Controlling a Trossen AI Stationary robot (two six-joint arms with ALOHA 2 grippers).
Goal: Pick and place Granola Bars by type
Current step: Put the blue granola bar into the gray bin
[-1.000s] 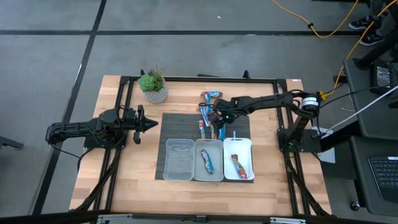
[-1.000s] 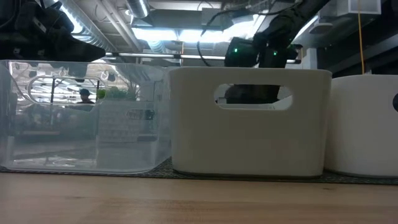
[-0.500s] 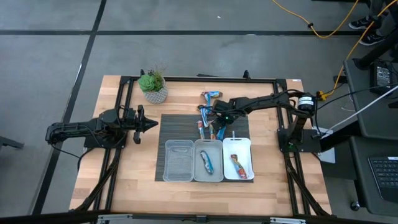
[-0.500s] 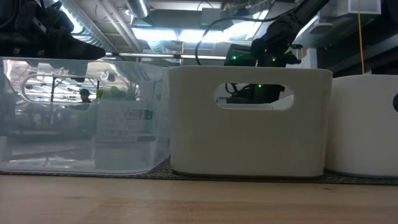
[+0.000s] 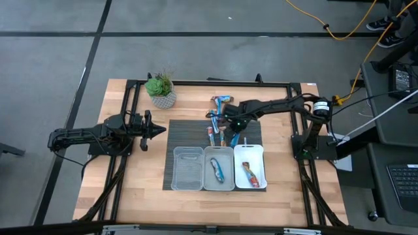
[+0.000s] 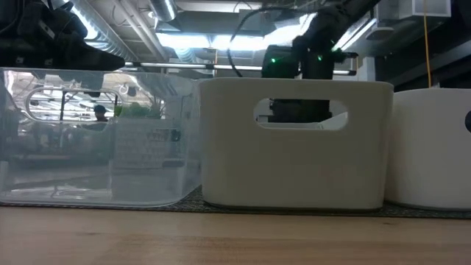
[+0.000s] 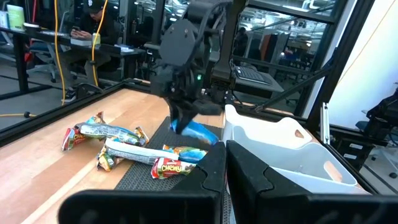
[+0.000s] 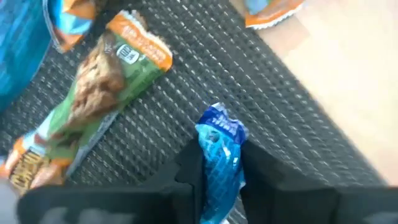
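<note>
1. Item under handling: a blue-wrapped granola bar [image 8: 221,155], one of the Granola Bars. Judged light, with a crinkly, slippery foil wrapper over a firm core; a hard squeeze could crush or split it.

2. Recommended hold: across the narrow width near mid-length, not by the crimped end seal (which would likely slip or tear).

3. Right gripper [image 8: 219,177]: the right wrist view shows its two dark fingers closed narrowly on the blue bar, one on each long side, with the crimped end projecting forward. In the left wrist view the blue bar hangs tilted from this gripper, just above the dark ribbed mat [image 8: 267,74].

4. Location: over the mat, behind the middle tray [image 5: 219,168] and beside the loose bars. A green-and-orange bar [image 8: 93,106] lies flat on the mat nearby, apart from the held one.

5. Trays: the middle tray holds a blue bar; the right tray [image 5: 250,166] holds a red-orange one; the clear left tray [image 5: 187,168] shows none.

6. Left gripper [image 5: 159,129]: closed, empty, parked at the table's left, well apart.
</note>
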